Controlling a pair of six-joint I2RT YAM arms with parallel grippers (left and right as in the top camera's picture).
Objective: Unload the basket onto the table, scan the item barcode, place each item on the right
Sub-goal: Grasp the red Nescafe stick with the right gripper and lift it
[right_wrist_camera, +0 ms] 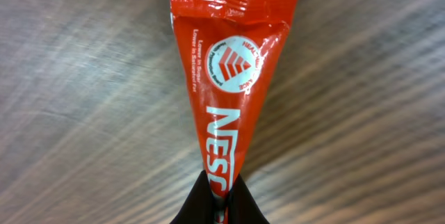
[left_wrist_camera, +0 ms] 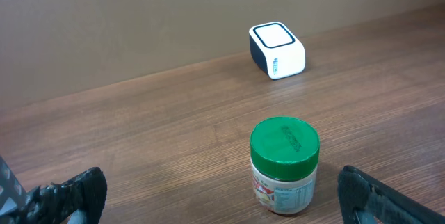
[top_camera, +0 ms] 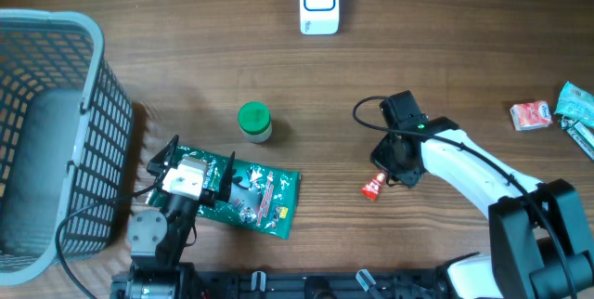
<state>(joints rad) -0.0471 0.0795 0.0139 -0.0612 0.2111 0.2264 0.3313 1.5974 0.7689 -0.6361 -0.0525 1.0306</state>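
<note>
A red sachet [top_camera: 374, 188] with white lettering lies on the wooden table right of centre. My right gripper [top_camera: 388, 178] is shut on its middle. In the right wrist view the sachet [right_wrist_camera: 229, 78] fans out from the black fingertips [right_wrist_camera: 243, 206] of that gripper [right_wrist_camera: 221, 200], its crimped end pointing away. The white barcode scanner [top_camera: 318, 2] stands at the far middle of the table and shows in the left wrist view as the scanner [left_wrist_camera: 277, 50]. My left gripper [top_camera: 195, 158] is open at the near left, with nothing between its jaws.
A green-lidded jar [top_camera: 254, 121] stands upright ahead of the left gripper [left_wrist_camera: 222, 196], the jar [left_wrist_camera: 284, 165] nearer its right finger. A green snack packet [top_camera: 264, 199] lies under the left arm. A grey basket [top_camera: 88, 104] fills the left edge. Small packets [top_camera: 531, 114] lie at the far right.
</note>
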